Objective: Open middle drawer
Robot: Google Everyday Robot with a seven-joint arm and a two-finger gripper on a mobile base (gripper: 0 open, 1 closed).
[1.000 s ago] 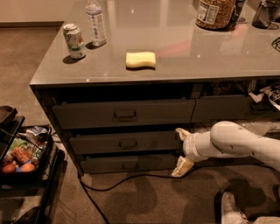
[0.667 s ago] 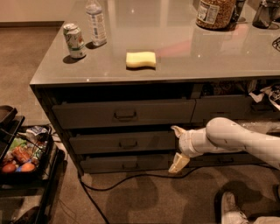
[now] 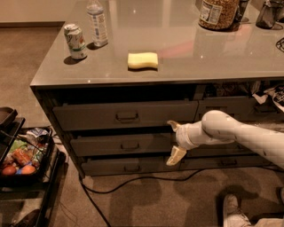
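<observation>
The middle drawer (image 3: 102, 145) is a wide dark-grey front with a small bar handle (image 3: 129, 145), set between the taller top drawer (image 3: 88, 116) and the bottom drawer (image 3: 111, 167). It looks shut or nearly so. My gripper (image 3: 174, 141) reaches in from the right on a white arm and is open, its pale fingers (image 3: 176, 156) spread above and below. It hangs in front of the right end of the middle drawer, well to the right of the handle, holding nothing.
On the grey countertop (image 3: 186, 53) stand a can (image 3: 76, 41), a water bottle (image 3: 97, 23), a yellow sponge (image 3: 143, 60) and a jar (image 3: 216, 13). A black cart with food (image 3: 22, 159) stands at the left. A black cable (image 3: 133, 181) crosses the carpet; a shoe (image 3: 233, 210) lies at the lower right.
The arm has carried the open gripper a little to the left along the middle drawer's front, nearer the handle. The drawers look unchanged.
</observation>
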